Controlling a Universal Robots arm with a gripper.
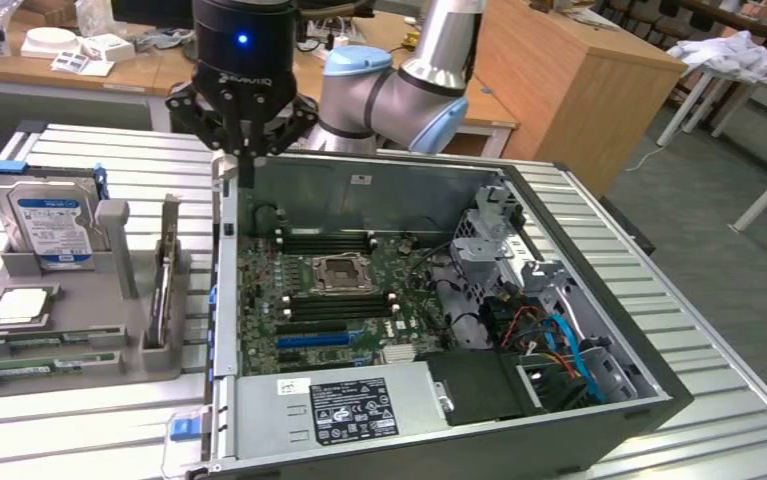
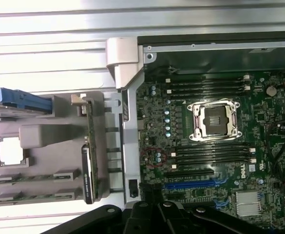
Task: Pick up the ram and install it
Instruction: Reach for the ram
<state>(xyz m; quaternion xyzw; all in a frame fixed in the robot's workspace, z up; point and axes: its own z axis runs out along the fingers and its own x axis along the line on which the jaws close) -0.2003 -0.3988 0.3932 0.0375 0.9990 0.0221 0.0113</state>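
Two ram [image 1: 166, 285] sticks are seen in the exterior view, each stood on its long edge in a slot of the grey tray [image 1: 130, 360]. The tray is set just beside the open computer case [image 1: 650, 380], on the exterior view's left. The ram sticks' long axis is laid from left to right, across the line of the case's side wall and along the run of the black memory slots [image 1: 330, 240] on the motherboard [image 1: 343, 300]. A hard drive [image 1: 44, 215] is stood at the tray's far end, and a square CPU chip [image 1: 20, 305] is laid flat nearer the front. The gripper [image 1: 243, 165] is hung from the arm [image 1: 397, 95] over the far corner of the case, above the ram and well apart from it. It is closed. The power supply [image 1: 356, 405] at the case's near end is also given by this view.

From the wrist view, taken from above, the ram [image 2: 90, 129] is reduced to two thin green lines, edge-on, at the bottom edge of the tray [image 2: 40, 134]. It is again set parallel to the memory slots [image 2: 205, 87]. The two green sticks [image 2: 35, 177] are shown stood on edge in the tray, and the bare CPU socket [image 2: 216, 119] is seen square-on between the slot banks. The gripper [image 2: 152, 217] is seen as a dark body over the case wall, apart from the ram; it is closed.
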